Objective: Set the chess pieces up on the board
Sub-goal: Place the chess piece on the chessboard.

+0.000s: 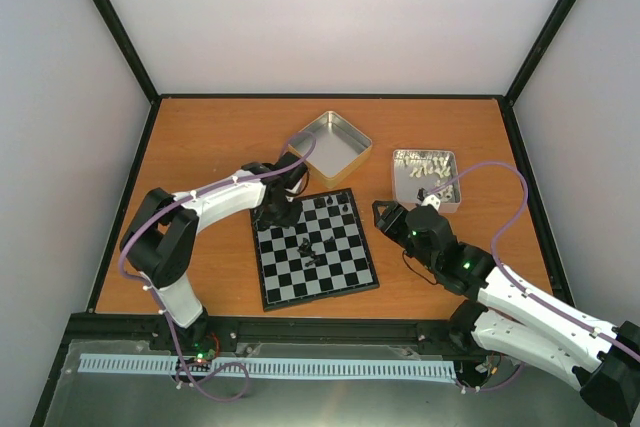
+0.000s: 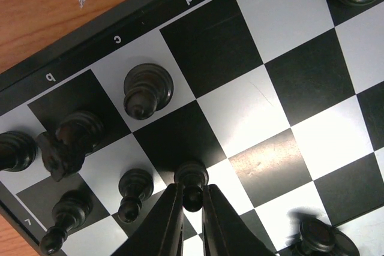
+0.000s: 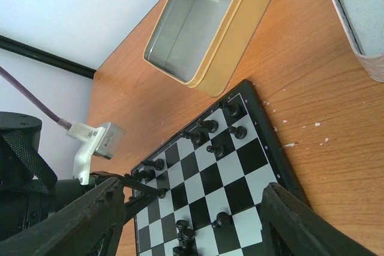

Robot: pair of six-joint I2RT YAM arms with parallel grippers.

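Note:
The board (image 1: 322,297) lies mid-table with black chess pieces (image 1: 320,204) along its far edge and a few loose ones (image 1: 305,247) near its middle. My left gripper (image 1: 272,213) is low over the far-left corner. In the left wrist view its jaws (image 2: 192,201) are shut on a black pawn (image 2: 192,175) that stands across the edge between two squares, beside another pawn (image 2: 133,189), a knight (image 2: 69,142) and a taller piece (image 2: 147,90). My right gripper (image 1: 384,215) hangs open and empty just right of the board (image 3: 240,193), with fingers (image 3: 90,220) wide apart.
An empty gold tin (image 1: 330,147) stands just behind the board; it also shows in the right wrist view (image 3: 207,25). A second tin (image 1: 425,177) with pale pieces sits at the right back. Black frame rails edge the table.

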